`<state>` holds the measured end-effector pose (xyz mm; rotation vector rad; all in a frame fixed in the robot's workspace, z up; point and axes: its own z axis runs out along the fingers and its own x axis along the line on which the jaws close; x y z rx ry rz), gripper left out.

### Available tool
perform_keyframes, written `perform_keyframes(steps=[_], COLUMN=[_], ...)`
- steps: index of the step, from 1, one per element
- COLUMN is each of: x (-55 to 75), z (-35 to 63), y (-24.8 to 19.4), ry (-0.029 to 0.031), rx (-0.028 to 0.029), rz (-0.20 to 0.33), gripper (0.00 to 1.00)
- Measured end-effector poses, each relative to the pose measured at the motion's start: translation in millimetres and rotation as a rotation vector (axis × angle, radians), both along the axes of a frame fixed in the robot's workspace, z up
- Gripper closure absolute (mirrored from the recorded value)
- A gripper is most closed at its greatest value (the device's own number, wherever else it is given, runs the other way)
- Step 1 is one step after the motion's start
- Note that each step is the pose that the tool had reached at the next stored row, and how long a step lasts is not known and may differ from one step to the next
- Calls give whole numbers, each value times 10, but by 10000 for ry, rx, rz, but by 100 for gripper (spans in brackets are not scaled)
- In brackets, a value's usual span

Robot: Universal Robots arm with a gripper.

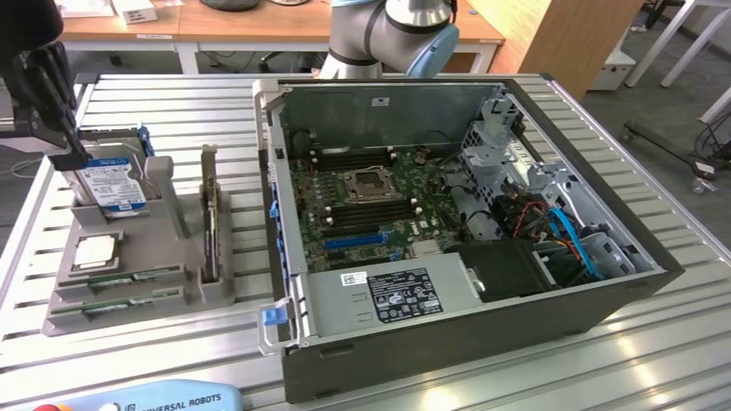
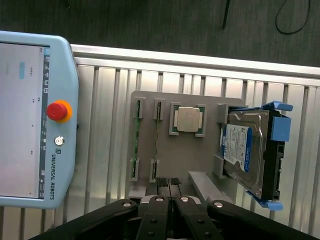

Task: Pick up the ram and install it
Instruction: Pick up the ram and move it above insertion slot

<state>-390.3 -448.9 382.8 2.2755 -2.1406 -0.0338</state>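
Two thin green ram sticks (image 2: 135, 145) (image 2: 157, 142) stand on edge side by side in slots of a grey holder (image 2: 205, 150). In the exterior view they lie at the holder's near end (image 1: 128, 276) (image 1: 115, 301). My gripper (image 2: 168, 184) hangs above the holder, apart from the sticks, its black fingers (image 2: 161, 182) pressed together with nothing between them. In the exterior view the gripper (image 1: 63, 154) is the dark shape at the far left, over the hard drive end of the holder (image 1: 68, 321).
The holder also carries a square silver processor (image 2: 188, 119) and a hard drive (image 2: 247, 150) in a blue bracket. An open computer case (image 1: 457, 223) with its motherboard (image 1: 365, 197) fills the exterior view's right. A teach pendant (image 2: 35, 120) lies beside the holder on the slatted table (image 2: 100, 125).
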Motion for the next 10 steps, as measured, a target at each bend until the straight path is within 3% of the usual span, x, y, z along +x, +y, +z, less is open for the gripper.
perform_keyframes(steps=[5,10], x=[0,0], z=[-11,-15], y=[1,1], ry=[0,1], rx=[-1,-1], rz=[-330,-338], gripper=[90,90])
